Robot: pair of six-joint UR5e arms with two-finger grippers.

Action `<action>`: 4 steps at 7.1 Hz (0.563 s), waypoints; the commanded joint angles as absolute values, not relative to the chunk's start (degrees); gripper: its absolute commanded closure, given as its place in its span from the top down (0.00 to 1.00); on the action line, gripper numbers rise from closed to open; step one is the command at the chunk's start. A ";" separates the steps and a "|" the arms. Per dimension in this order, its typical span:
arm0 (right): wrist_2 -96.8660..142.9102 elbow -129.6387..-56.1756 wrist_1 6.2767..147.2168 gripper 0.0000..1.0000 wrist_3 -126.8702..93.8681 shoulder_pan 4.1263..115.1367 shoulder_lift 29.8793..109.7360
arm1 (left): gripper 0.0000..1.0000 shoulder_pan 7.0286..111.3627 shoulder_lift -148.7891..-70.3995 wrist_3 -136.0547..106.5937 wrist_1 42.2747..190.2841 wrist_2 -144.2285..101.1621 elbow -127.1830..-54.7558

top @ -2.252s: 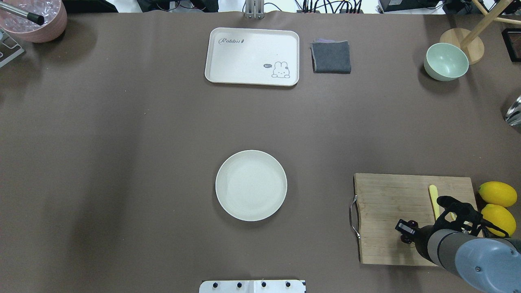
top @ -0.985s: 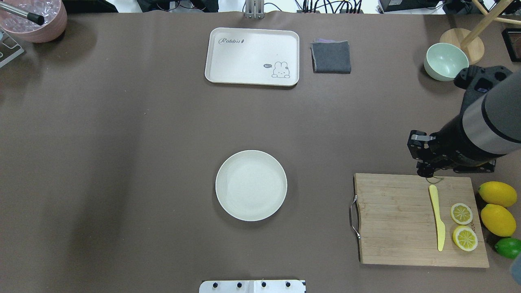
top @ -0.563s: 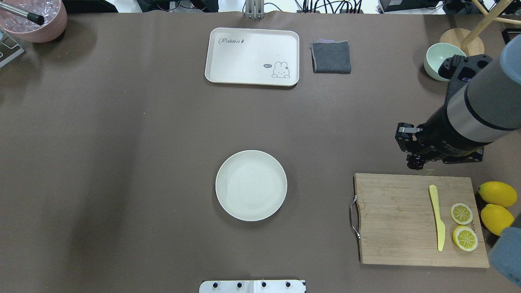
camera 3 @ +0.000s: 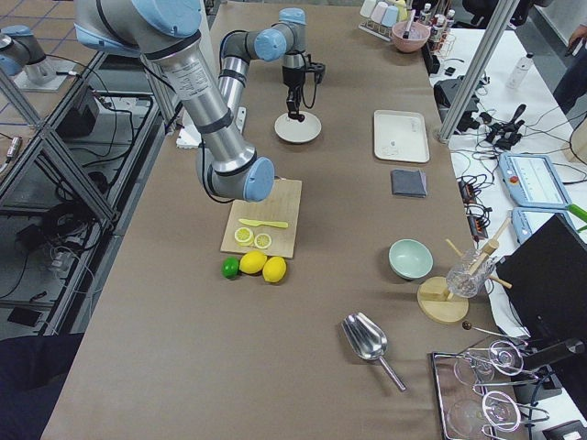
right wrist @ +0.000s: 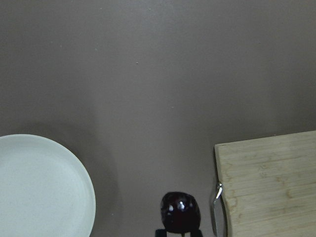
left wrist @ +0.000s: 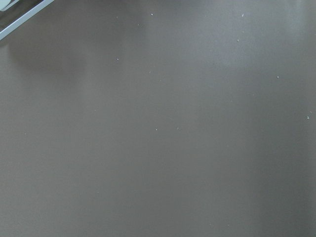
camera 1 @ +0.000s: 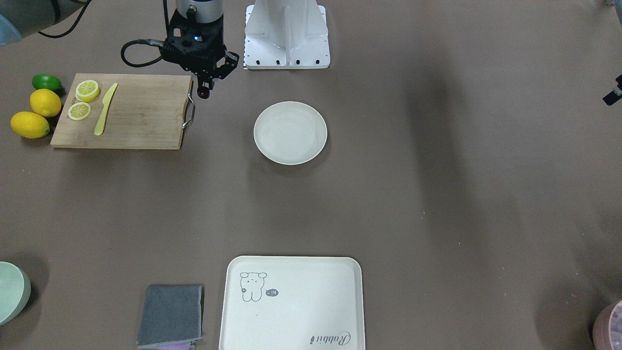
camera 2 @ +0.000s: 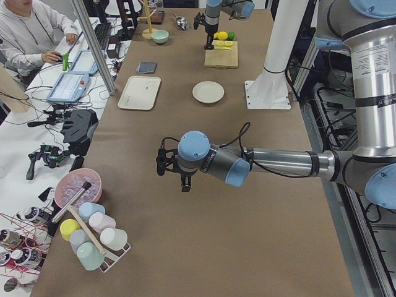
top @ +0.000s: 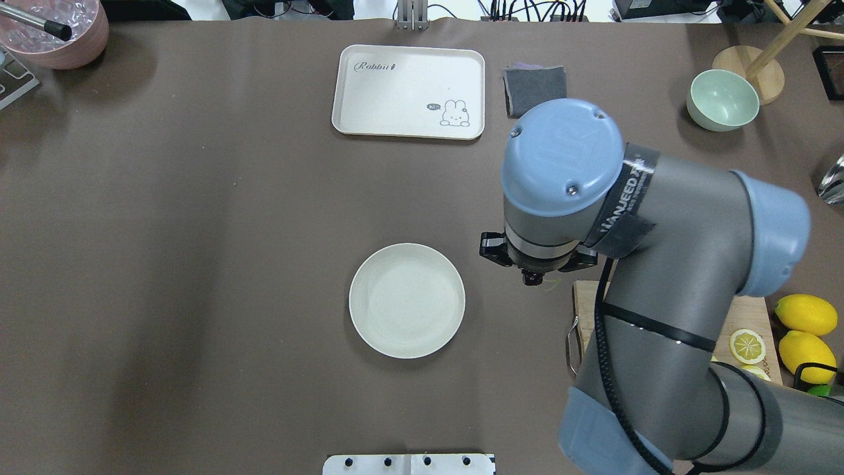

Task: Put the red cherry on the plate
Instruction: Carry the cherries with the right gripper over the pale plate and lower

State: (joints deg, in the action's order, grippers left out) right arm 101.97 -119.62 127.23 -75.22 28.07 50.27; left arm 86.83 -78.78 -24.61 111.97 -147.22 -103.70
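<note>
While the fruit hangs short of its goal: the tiny, glossy, dark maroon red cherry (right wrist: 180, 211) is up in the air at the tip of the right gripper (camera 1: 204, 89), between the round, shallow, cream-white plate (top: 407, 301) and the board, and over neither
Tool: the two black fingers point straight down and are pinched on the cherry; only one round berry shows in the wrist view
Other arm: the left gripper (camera 2: 184, 185) is well away from the plate over bare brown table covering; whether its fingers are spread or pressed together I cannot tell
Plate: nothing lies in it
Risk, slip: the fruit is small, round and slick, so a thin hold may let it squirt out on the way and roll off
Risk, early release: let go before the rim is crossed, it would land beside the plate
Risk, high drop: it may bounce or roll over the low rim
Around: a rectangular wooden cutting board (camera 1: 141, 114) with a metal handle lies beside the plate, bearing a yellow plastic knife (camera 1: 105, 110) and two lemon slices (camera 1: 87, 90); whole yellow lemons (camera 1: 45, 102) lie beyond it; a cream rectangular tray (top: 409, 72) and a folded grey cloth (camera 1: 170, 315) lie across the plate from the robot
In the way: nothing stands between cherry and plate
</note>
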 commanded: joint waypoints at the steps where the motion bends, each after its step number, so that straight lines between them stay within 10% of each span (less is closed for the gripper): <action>1: 98.97 -114.63 120.26 0.00 -76.99 23.84 49.49 | 0.97 86.84 -78.75 -24.61 111.97 -147.22 -103.97; 4: 97.13 -103.74 109.11 0.00 -78.13 20.84 46.41 | 0.98 86.84 -78.23 -24.61 111.97 -147.22 -104.50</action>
